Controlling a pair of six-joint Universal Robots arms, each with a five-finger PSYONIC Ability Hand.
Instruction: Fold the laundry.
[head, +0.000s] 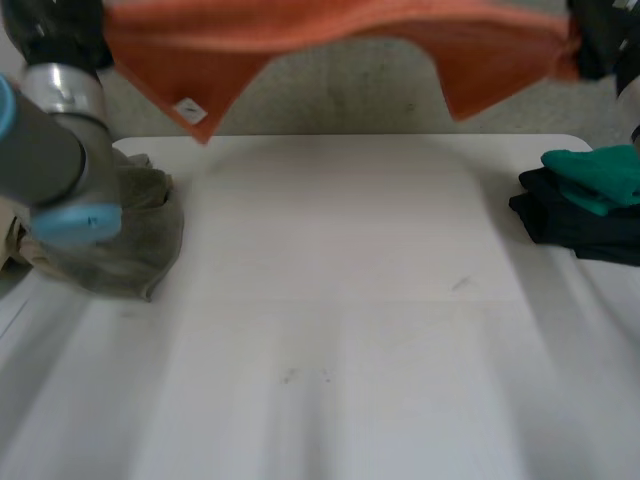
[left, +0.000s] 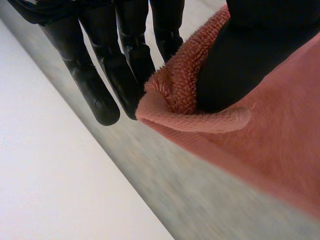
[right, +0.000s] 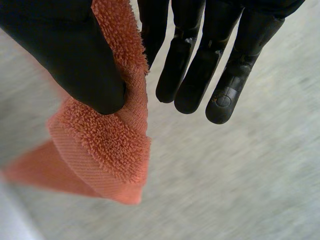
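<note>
Middle of the tabletop (head: 340, 320) is bare — olive heap (head: 140, 240) left, dark stack (head: 570, 225) right, orange towel (head: 350, 25) hanging above the far edge.

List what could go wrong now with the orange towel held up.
The left robot hand and right robot hand each pinch just a corner of the orange towel, so either could slip. Its loose corners hang unevenly, so it may land creased. The left arm sits over the grey cloth, which it might drag.

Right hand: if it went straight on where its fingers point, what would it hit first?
Probably only the grey floor: the right hand points past the table, its pinched orange towel hanging alongside. Depth is unclear.
</note>
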